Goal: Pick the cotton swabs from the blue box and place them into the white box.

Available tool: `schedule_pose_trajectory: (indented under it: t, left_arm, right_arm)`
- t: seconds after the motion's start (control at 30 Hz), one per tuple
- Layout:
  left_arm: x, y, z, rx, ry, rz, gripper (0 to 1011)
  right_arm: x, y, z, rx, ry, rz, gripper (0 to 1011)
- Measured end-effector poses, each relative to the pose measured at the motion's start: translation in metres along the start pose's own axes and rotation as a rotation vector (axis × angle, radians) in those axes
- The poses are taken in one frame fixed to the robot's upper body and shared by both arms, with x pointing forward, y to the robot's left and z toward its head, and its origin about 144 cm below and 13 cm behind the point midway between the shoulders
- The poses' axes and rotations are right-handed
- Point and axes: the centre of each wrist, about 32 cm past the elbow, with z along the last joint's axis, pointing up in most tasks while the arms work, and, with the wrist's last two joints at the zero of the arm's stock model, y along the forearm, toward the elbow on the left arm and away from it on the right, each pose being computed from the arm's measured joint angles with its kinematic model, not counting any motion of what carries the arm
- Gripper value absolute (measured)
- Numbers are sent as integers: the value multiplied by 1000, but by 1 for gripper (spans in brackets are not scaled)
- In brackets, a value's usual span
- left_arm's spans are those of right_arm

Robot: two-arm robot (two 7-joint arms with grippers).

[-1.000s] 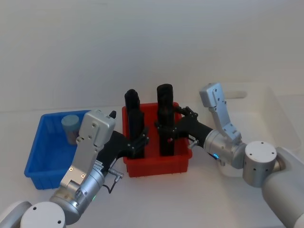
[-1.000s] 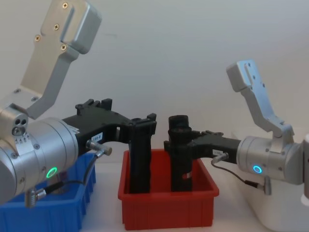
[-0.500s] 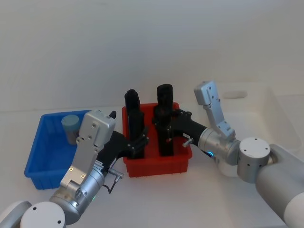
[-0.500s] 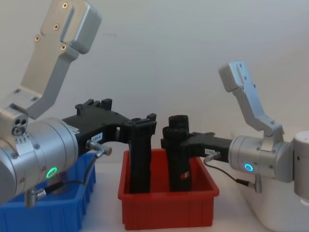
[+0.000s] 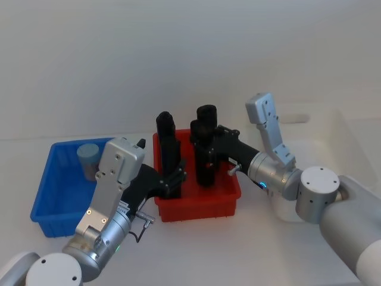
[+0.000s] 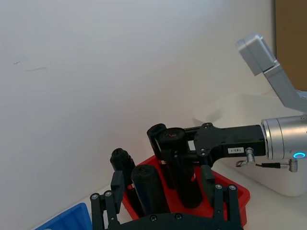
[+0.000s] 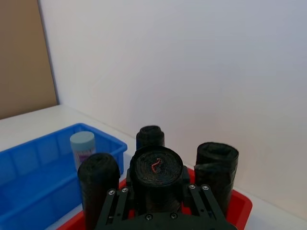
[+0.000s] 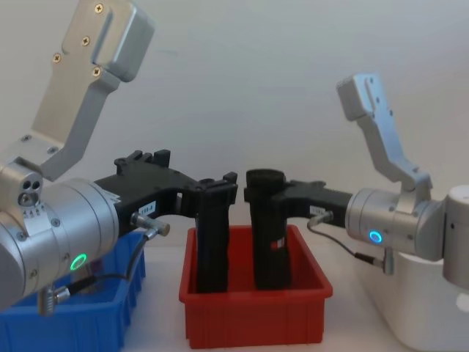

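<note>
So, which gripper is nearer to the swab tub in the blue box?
Left. The left gripper sits over the red bin's left side, beside the blue box holding the swab tub; the right gripper is farther right.

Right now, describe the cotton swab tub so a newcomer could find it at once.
Find the blue box on the robot's left, beside the red bin. In its far corner stands the cotton swab tub, short, clear and pale-blue-lidded, unlike the tall black cylinders in the red bin.
</note>
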Motion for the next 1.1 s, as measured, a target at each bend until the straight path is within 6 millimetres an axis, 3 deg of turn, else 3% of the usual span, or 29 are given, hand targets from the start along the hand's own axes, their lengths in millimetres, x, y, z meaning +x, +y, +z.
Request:
schedule_pose_trajectory:
  t: [0.57,1.1]
  left_arm:
    - [0,0,0,0,0,0,1004]
    - [0,0,0,0,0,0,1004]
  right_arm:
    - [-14,-26,39,121,-21,-98,503]
    - [-23,-68,74,174,-33,-283,503]
